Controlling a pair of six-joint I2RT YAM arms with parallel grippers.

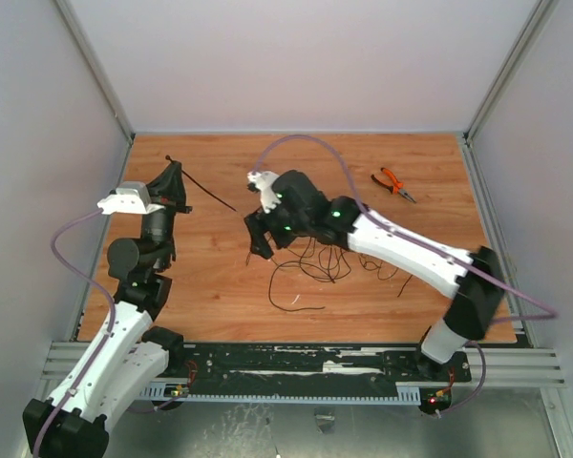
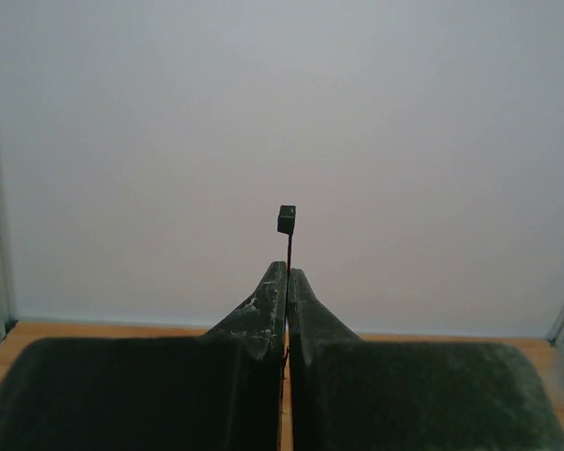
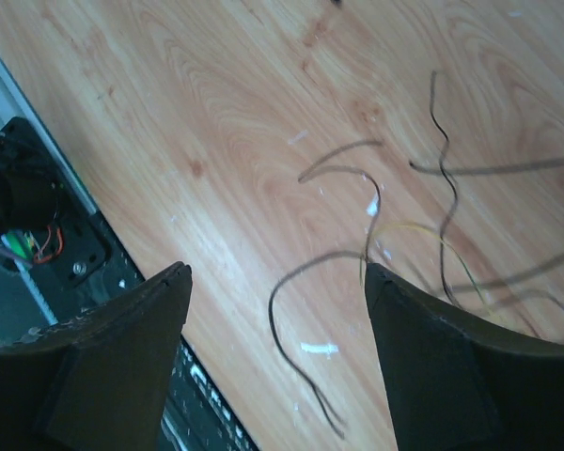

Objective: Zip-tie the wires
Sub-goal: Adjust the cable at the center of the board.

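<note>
The wires (image 1: pixel 310 262) lie as a loose tangle of thin dark loops and stray ends flat on the table (image 1: pixel 220 296), about mid-table and a little toward the near edge. One long loop trails off toward 7 o'clock, and a stray end reaches toward 4 o'clock.

The right gripper (image 1: pixel 260 246) hangs just beside the tangle, at its 9 o'clock edge, pointing down. In the right wrist view its jaws stand wide apart with nothing between them (image 3: pixel 277 272). The strands (image 3: pixel 489 169) run on the wood below and spread out toward 2 o'clock of the gap, apart from both fingers (image 3: pixel 122 357).

The left gripper (image 1: pixel 175 176) is well apart from the wires, at their 10 o'clock and near the left wall. Its jaws are pressed together on a zip tie (image 2: pixel 287 225). The tie's small square head stands straight up above the fingertips (image 2: pixel 263 301). From above, the tie's thin black tail (image 1: pixel 210 194) slants out toward 4 o'clock, and its end stops short of the right gripper.

Orange-handled pliers (image 1: pixel 393 183) lie at 1 o'clock from the tangle, beyond the right arm's forearm.
</note>
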